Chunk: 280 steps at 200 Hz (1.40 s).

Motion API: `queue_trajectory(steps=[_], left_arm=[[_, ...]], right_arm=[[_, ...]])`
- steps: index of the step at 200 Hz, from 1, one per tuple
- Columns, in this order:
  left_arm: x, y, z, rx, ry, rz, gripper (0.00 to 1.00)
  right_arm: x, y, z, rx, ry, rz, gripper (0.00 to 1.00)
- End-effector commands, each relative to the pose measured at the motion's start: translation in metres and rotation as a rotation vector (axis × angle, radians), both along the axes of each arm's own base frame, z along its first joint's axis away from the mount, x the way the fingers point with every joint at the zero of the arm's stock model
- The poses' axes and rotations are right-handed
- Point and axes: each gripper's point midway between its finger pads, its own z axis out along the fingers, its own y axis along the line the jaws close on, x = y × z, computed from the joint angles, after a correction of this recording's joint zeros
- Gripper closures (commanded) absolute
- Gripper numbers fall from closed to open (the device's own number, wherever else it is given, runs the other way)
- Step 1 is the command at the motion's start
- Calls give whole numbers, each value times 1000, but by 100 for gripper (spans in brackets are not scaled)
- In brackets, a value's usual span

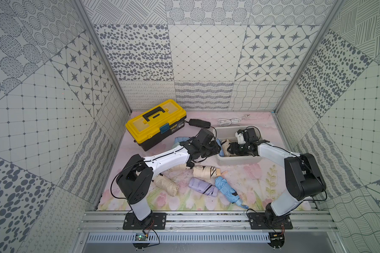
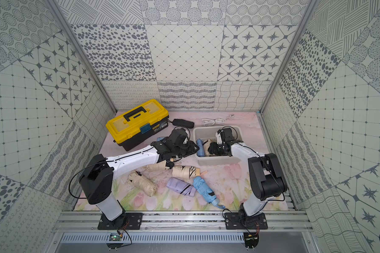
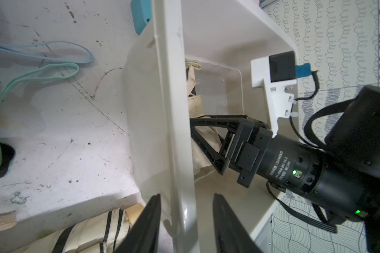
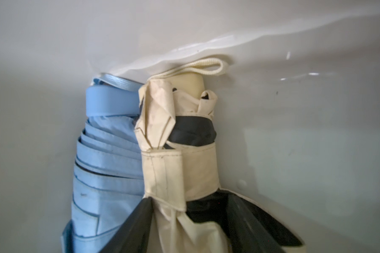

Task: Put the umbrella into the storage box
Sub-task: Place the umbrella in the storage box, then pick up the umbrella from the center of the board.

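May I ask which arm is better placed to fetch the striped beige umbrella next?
Left: the left gripper hangs open near the striped beige umbrella; the right gripper is inside the storage box, astride a cream umbrella.

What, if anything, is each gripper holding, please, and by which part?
Left gripper: nothing; jaws straddle the white plastic storage box rim. Right gripper: jaws flank the cream folded fabric umbrella mid-body; grip cannot be told.

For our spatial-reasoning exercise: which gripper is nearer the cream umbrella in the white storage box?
Right. The right gripper reaches around the cream umbrella inside the storage box; the left gripper only straddles the box's rim.
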Motion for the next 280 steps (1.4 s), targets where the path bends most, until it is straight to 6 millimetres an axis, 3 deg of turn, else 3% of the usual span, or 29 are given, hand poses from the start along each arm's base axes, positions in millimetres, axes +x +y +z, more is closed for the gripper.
queue_trajectory(steps=[1, 35, 78, 118, 142, 159, 217, 239, 259, 280], left_arm=[[5, 8, 25, -9, -92, 12, 38], [-1, 24, 55, 8, -157, 23, 23], [-15, 59, 72, 22, -145, 133, 22], [-48, 83, 72, 125, -158, 105, 22], [-77, 86, 77, 207, -261, -16, 22], [-100, 95, 60, 259, -235, -69, 22], [-170, 89, 1, 374, -154, -238, 23], [-181, 97, -16, 397, -80, -171, 23], [-179, 113, -26, 352, -16, -5, 23], [-176, 115, -26, 273, -29, 51, 23]], right_arm=[[3, -9, 26, -22, -83, -15, 25], [-3, -25, 76, -38, -199, -47, 20], [-29, -22, 150, 21, -364, 4, 20], [-61, -10, 188, 140, -422, 60, 22], [-79, -6, 199, 193, -430, 79, 24], [-91, -8, 201, 197, -435, 88, 24], [-126, -5, 195, 204, -428, 173, 24], [-142, 11, 198, 204, -439, 320, 24], [-163, 29, 194, 130, -463, 501, 23], [-181, 44, 186, 68, -471, 632, 22]])
